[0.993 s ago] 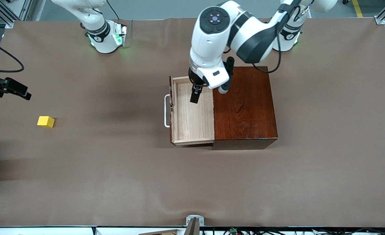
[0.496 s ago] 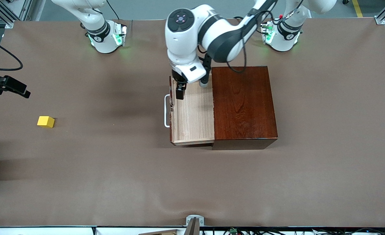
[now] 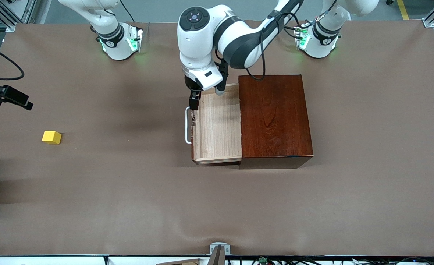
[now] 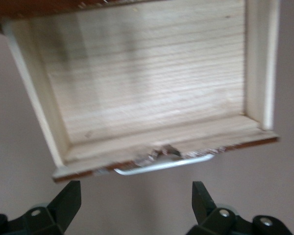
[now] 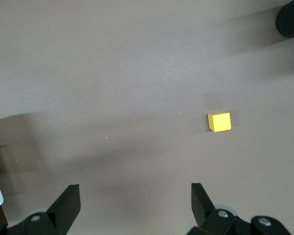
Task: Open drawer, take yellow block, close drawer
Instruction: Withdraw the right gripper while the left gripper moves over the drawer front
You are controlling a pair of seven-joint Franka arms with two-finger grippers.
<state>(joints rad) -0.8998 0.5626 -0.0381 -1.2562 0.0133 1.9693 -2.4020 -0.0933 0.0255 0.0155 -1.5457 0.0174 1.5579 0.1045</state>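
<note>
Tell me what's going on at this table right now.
The left gripper, open, hangs over the handle end of the pulled-out pale wooden drawer of the dark reddish-brown box; nothing lies in the drawer. The small yellow block sits on the table toward the right arm's end. The right gripper waits open above that area.

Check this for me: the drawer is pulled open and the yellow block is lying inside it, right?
Not quite. The drawer is pulled open, but it is empty. The yellow block lies on the table, toward the right arm's end, as the front view shows.
</note>
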